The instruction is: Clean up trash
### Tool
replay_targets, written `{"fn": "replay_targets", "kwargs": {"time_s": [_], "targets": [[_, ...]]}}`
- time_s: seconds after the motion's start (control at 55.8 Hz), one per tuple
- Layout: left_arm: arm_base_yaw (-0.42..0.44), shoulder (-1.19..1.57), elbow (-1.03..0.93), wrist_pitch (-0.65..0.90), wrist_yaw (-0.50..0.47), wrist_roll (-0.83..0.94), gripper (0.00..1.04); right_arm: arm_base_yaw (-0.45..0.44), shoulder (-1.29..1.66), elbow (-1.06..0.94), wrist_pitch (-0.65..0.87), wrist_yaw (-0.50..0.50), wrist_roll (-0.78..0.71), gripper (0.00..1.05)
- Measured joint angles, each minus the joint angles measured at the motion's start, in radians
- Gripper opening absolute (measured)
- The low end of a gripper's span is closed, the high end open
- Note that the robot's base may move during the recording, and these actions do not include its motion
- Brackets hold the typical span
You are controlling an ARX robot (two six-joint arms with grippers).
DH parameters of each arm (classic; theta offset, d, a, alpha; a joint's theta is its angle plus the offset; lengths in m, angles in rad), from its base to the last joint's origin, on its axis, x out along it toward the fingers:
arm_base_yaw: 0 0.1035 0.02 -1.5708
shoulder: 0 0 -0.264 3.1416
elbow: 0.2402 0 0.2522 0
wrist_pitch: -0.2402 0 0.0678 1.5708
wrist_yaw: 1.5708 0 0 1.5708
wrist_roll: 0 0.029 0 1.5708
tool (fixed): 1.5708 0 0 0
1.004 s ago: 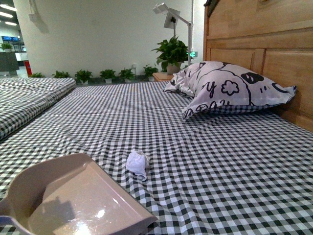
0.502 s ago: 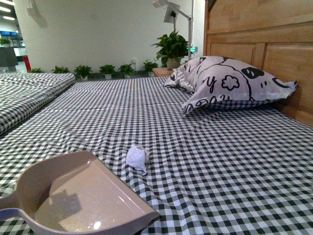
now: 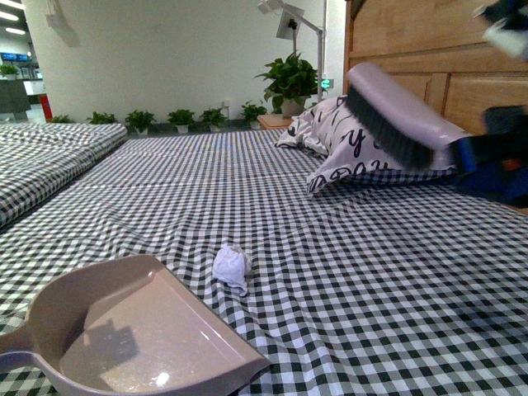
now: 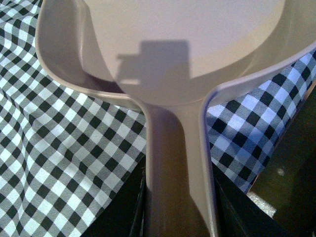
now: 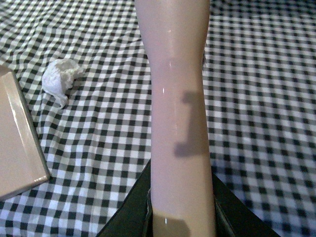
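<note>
The trash, a small crumpled white wad [image 3: 232,266] [image 5: 59,78], lies on the checked bedsheet just beyond the dustpan's open lip. The pale pinkish dustpan [image 3: 140,338] [image 4: 187,44] rests on the sheet at the front left, and my left gripper [image 4: 178,207] is shut on its handle. My right gripper [image 5: 181,217] is shut on the brush [image 3: 396,120] [image 5: 175,98], which hovers high at the right in front of the pillow, dark bristles facing down and left. The dustpan's corner [image 5: 17,143] shows in the right wrist view.
A black-and-white printed pillow [image 3: 330,148] leans against the wooden headboard [image 3: 412,41] at the back right. The black-and-white checked sheet [image 3: 346,272] covers the bed. A second bed [image 3: 41,165] lies to the left. Potted plants and a lamp stand behind.
The brush and my right arm have swung into the front view at the upper right, in front of the pillow. The dustpan and the white wad stay where they were half a second ago.
</note>
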Motion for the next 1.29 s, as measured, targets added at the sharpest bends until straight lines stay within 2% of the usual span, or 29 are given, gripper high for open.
{"fn": "replay_targets", "kwargs": {"time_s": [0.126,0.377,0.699,0.843,1.004,1.202,1.291], "targets": [[0.0,0.0,0.0,0.0,-0.001,0.0,0.28,0.03,0.167,0.097,0.0,-0.036,-0.03,0.19],[0.0,0.0,0.0,0.0,-0.001,0.0,0.28,0.069,0.404,0.215,-0.021,-0.032,-0.043,0.19],[0.0,0.0,0.0,0.0,-0.001,0.0,0.28,0.093,0.527,0.273,0.001,-0.011,-0.006,0.19],[0.0,0.0,0.0,0.0,-0.001,0.0,0.28,0.13,0.576,0.263,0.022,-0.039,0.001,0.19],[0.0,0.0,0.0,0.0,-0.001,0.0,0.28,0.197,0.579,0.206,0.05,-0.166,-0.002,0.19],[0.0,0.0,0.0,-0.001,-0.006,0.003,0.28,0.211,0.476,0.162,-0.016,-0.52,-0.005,0.19],[0.0,0.0,0.0,-0.001,-0.005,0.003,0.28,0.203,0.43,0.167,-0.036,-0.578,-0.024,0.19]]}}
